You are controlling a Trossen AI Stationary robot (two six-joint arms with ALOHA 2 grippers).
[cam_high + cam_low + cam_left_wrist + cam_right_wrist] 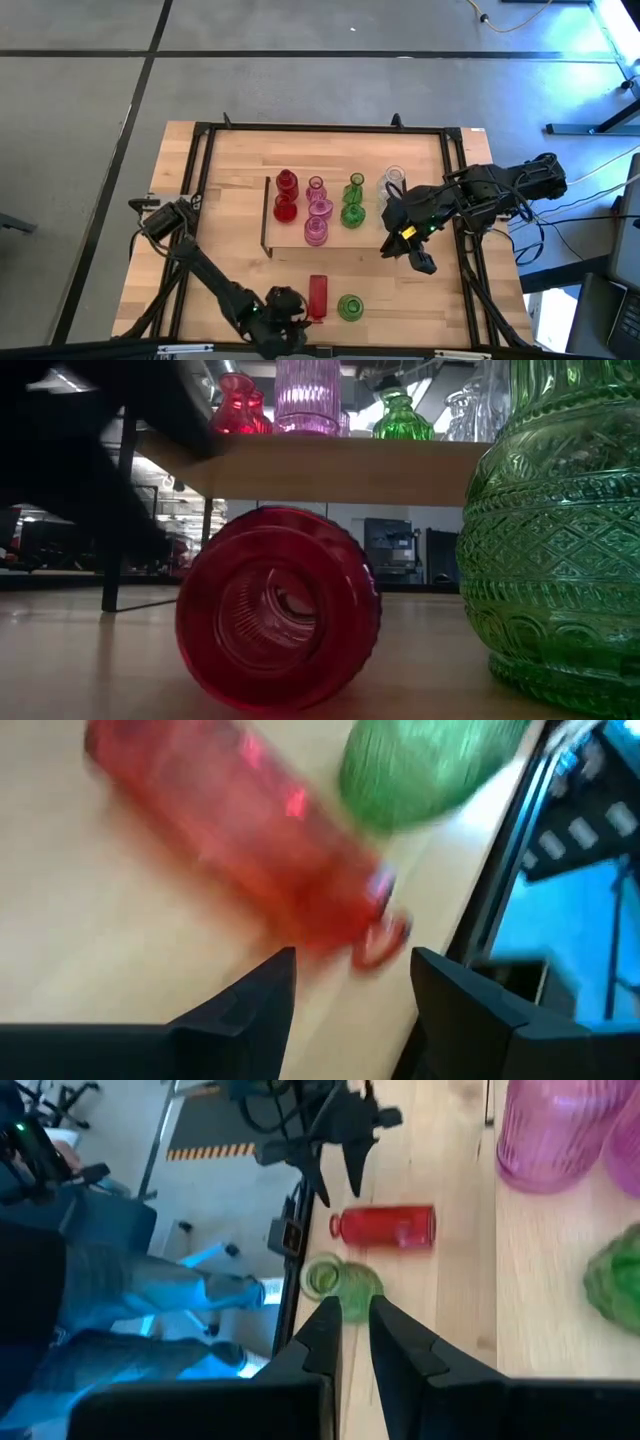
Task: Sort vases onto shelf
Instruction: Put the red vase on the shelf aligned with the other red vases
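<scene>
Wooden surface (230,200) at its near edge: the left pincer (290,318) reaches low, jaws wide and empty, beside the red vase (318,296) lying flat, long axis front-to-back, mouth toward the near edge. The right pincer (425,262), narrow, hovers by the shelf (330,240).

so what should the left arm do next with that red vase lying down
Probably ease the open left gripper forward around the red vase: it lies on its side on the table beside the upright green vase, free just ahead of the fingers.
</scene>
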